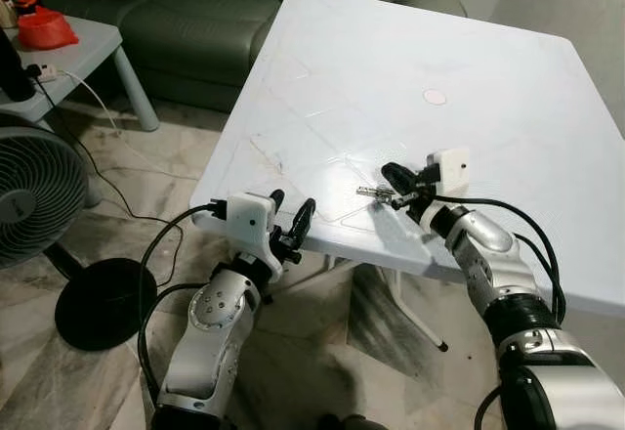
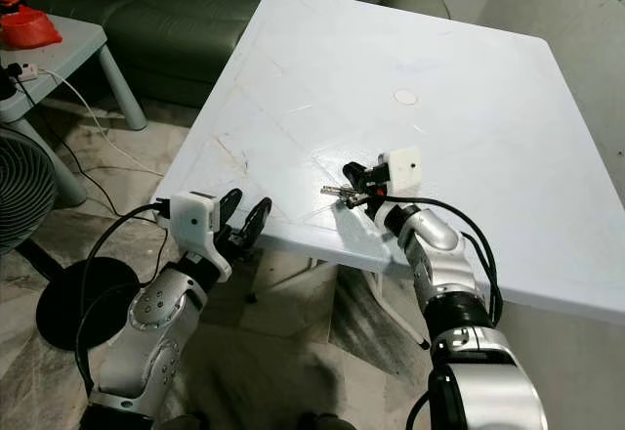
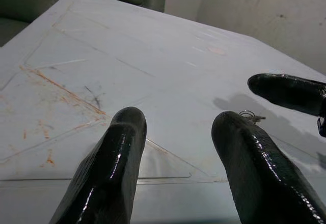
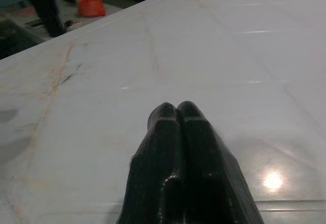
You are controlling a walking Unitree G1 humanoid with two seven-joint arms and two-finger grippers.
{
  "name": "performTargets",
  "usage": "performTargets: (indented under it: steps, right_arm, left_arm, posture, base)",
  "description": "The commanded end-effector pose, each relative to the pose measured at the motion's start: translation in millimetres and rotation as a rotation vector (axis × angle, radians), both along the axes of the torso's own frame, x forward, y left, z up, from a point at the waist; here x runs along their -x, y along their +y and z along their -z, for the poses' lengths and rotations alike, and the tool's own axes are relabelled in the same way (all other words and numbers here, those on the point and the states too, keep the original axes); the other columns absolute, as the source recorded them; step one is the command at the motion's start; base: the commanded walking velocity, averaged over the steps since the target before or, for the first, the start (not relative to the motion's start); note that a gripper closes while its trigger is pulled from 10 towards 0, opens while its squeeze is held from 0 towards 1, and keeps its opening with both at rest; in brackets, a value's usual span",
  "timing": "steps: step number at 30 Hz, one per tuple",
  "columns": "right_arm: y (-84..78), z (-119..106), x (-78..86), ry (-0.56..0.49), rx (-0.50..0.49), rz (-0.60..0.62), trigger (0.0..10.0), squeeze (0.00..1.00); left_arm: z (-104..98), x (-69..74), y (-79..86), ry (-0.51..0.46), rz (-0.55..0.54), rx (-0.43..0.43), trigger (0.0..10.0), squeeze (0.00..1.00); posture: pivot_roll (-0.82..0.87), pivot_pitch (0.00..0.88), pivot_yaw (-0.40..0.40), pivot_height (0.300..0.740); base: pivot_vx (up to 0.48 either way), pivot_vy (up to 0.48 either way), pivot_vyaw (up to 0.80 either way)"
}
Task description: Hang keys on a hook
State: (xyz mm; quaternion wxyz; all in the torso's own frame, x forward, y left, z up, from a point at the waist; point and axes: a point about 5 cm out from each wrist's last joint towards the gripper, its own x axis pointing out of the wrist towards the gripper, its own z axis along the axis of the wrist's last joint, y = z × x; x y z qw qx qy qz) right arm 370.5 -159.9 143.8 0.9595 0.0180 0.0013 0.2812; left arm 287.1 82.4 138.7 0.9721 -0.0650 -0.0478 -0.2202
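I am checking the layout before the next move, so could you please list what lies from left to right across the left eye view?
Fan → left gripper, open at the table's near edge → keys on the white table → right gripper, beside the keys.

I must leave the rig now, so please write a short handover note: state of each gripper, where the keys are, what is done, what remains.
Right gripper: fingers shut, low over the white table near its front edge; the keys lie at its fingertips, and whether they are gripped cannot be told.
Left gripper: open, empty, at the table's front edge.
Done: right gripper has reached the keys.
Left: secure the keys, lift them, find a hook, hang them.
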Motion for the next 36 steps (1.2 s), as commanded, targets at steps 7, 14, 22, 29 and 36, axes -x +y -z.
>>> performTargets:
  steps: [7,14,22,29,36]
  right_arm:
    - [0.7,3.2,3.5,-0.017,0.107,-0.032,10.0,1.00]
    - [6.3,6.0,2.9,-0.023,0.213,-0.057,10.0,1.00]
    - [5.9,-0.3,-2.3,-0.033,0.235,-0.054,10.0,1.00]
    - [0.8,-5.7,-6.6,-0.042,0.279,-0.037,10.0,1.00]
    - [-5.6,-7.7,-11.2,0.061,0.293,-0.075,10.0,0.00]
  left_arm:
    - [-0.9,0.4,-3.4,-0.002,0.006,0.010,10.0,0.00]
    - [-1.2,0.7,-4.9,-0.003,0.015,0.010,10.0,0.00]
    - [-1.7,0.7,-5.5,-0.005,0.014,0.013,10.0,0.00]
    - [-1.4,1.5,-5.6,-0.003,0.011,0.017,10.0,0.00]
    - [-1.3,1.9,-5.2,-0.001,0.008,0.018,10.0,0.00]
  posture:
    - [0.05,0.167,-0.091,0.740]
    - [0.05,0.162,-0.089,0.740]
    - [0.06,0.162,-0.094,0.740]
    - [0.06,0.167,-0.096,0.740]
    - [0.06,0.178,-0.100,0.740]
  base:
    - [0.000,0.000,0.00]
    - [0.000,0.000,0.00]
    - [0.000,0.000,0.00]
    - [0.000,0.000,0.00]
    - [0.000,0.000,0.00]
